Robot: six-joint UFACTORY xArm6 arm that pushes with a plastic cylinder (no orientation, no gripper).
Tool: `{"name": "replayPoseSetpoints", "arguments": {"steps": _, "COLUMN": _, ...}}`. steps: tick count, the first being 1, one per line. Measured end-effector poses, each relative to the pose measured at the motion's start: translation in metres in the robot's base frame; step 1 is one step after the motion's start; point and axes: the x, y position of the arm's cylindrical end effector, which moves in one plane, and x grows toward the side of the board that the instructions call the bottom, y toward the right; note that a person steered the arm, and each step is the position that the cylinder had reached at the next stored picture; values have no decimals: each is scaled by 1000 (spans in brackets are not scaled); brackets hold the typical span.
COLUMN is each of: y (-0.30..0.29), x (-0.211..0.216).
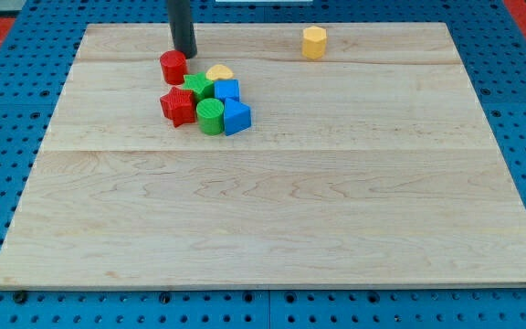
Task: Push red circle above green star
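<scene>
The red circle [173,67] stands near the view's top left of the wooden board, at the upper left of a cluster of blocks. The green star [197,88] lies just to its lower right, touching or nearly touching it. My tip [185,53] is just above and slightly right of the red circle, very close to it. The dark rod rises out of the view's top.
The cluster also holds a red star [178,106], a green cylinder [210,117], two blue blocks [227,90] [236,117] and a yellow block [219,72]. A yellow hexagon [313,42] stands alone near the top edge, right of centre.
</scene>
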Motion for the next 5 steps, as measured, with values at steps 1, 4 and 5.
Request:
{"name": "replayPoseSetpoints", "arguments": {"steps": 1, "y": -30, "x": -8}}
{"name": "replayPoseSetpoints", "arguments": {"steps": 4, "y": 44, "x": 39}}
{"name": "replayPoseSetpoints", "arguments": {"steps": 5, "y": 44, "x": 40}}
